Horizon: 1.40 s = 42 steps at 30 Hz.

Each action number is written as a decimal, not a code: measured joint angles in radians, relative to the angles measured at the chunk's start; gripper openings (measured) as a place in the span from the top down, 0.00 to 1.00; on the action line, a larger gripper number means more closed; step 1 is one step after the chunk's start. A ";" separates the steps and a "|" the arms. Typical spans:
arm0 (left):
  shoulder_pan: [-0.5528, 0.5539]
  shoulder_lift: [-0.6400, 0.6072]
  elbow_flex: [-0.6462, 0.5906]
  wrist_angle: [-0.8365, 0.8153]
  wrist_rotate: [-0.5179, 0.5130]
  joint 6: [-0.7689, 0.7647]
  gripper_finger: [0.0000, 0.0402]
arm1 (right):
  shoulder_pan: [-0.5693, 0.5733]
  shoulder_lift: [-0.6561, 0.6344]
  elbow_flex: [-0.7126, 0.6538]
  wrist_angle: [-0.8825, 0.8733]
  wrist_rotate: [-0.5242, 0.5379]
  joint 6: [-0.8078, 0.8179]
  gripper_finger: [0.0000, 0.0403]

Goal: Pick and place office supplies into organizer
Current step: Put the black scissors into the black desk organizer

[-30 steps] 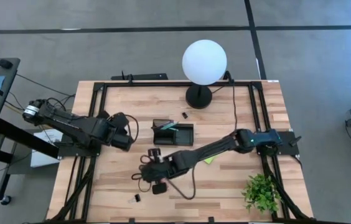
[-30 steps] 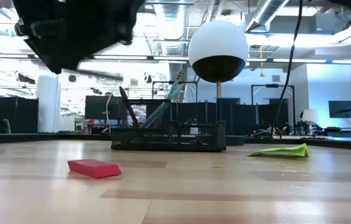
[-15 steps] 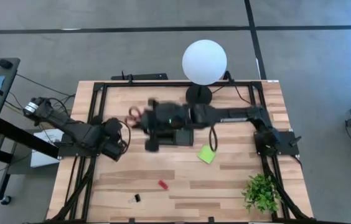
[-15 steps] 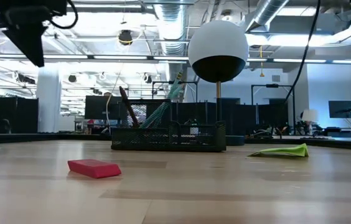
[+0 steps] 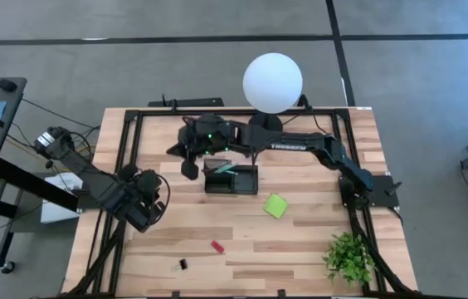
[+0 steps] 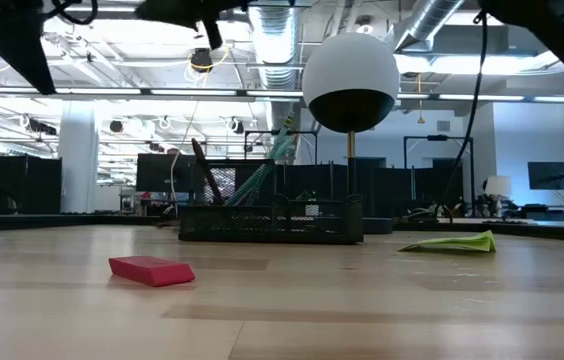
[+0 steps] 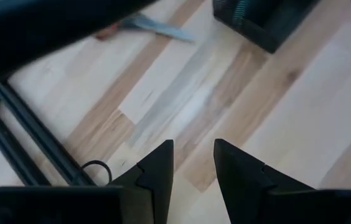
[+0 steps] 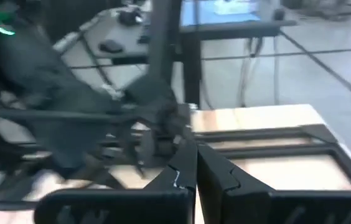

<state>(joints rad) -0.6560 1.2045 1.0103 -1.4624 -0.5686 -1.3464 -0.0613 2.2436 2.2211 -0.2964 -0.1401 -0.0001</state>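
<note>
The right tool (image 5: pixel 186 152) is raised over the far-left part of the tabletop (image 5: pixel 317 241), just left of the organizer (image 5: pixel 231 178), shut on nothing above the red-handled scissors (image 7: pixel 143 26); the left wrist view shows them lying roughly level, grey blades toward the organizer and handles away from it. The organizer sits centre-far with pens (image 6: pixel 262 175) leaning aslant in its left compartment, tips up. The white globe lamp (image 5: pixel 272 83) stands just behind the organizer. A lime-green sticky-note pad (image 5: pixel 275 205) lies flat right of the organizer, apart from it. A red piece (image 5: pixel 216 246) and a black clip (image 5: pixel 182 264) lie well apart near the front edge. The plant (image 5: pixel 348 256) occupies the front-right corner. The left tool (image 7: pixel 191 163) hovers front-left, fingers parted, grasping nothing.
</note>
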 joint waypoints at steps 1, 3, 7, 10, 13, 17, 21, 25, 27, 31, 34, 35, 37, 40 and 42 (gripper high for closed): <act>-0.012 0.000 0.000 0.003 -0.002 -0.002 0.72 | -0.004 0.000 0.000 -0.004 0.010 -0.002 0.99; -0.033 0.000 0.000 0.005 -0.001 -0.004 0.72 | -0.006 0.002 -0.001 -0.016 0.000 -0.004 0.99; -0.068 0.012 -0.003 0.007 -0.038 -0.040 0.72 | 0.017 0.002 0.000 -0.098 -0.016 -0.074 1.00; -0.076 0.014 -0.054 0.102 -0.140 -0.078 0.72 | 0.053 0.003 -0.002 -0.198 0.044 -0.135 1.00; -0.044 0.014 -0.155 0.256 -0.204 -0.097 0.72 | 0.088 -0.013 -0.003 -0.253 0.115 -0.181 1.00; 0.028 0.015 -0.334 0.445 -0.258 -0.098 0.72 | 0.120 -0.117 -0.003 -0.292 0.150 -0.229 1.00; 0.128 0.015 -0.448 0.598 -0.387 -0.123 0.72 | 0.151 -0.257 0.002 -0.319 0.231 -0.282 1.00; 0.240 0.015 -0.453 0.633 -0.415 -0.105 0.72 | 0.168 -0.370 -0.001 -0.435 0.270 -0.302 1.00; 0.306 0.015 -0.450 0.662 -0.378 -0.045 0.72 | 0.173 -0.423 0.000 -0.512 0.270 -0.270 1.00; 0.450 0.015 -0.450 0.799 -0.310 0.106 0.72 | 0.181 -0.470 0.001 -0.660 0.273 -0.201 1.00; 0.580 0.015 -0.449 0.955 -0.252 0.259 0.72 | 0.193 -0.465 -0.002 -0.748 0.273 -0.148 1.00; 0.627 0.015 -0.449 1.009 -0.210 0.334 0.72 | 0.198 -0.463 -0.002 -0.777 0.273 -0.132 1.00; 0.728 0.015 -0.449 1.120 -0.099 0.476 0.72 | 0.205 -0.458 -0.001 -0.821 0.275 -0.107 1.00; 0.862 0.015 -0.449 1.272 0.005 0.684 0.72 | 0.219 -0.454 -0.002 -0.876 0.311 -0.084 1.00; 0.945 0.015 -0.449 1.348 0.065 0.767 0.72 | 0.228 -0.454 -0.002 -0.884 0.363 -0.079 1.00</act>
<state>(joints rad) 0.2888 1.2194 0.5616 -0.1145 -0.5031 -0.5797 0.1667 1.7893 2.2196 -1.1807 0.2234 -0.0788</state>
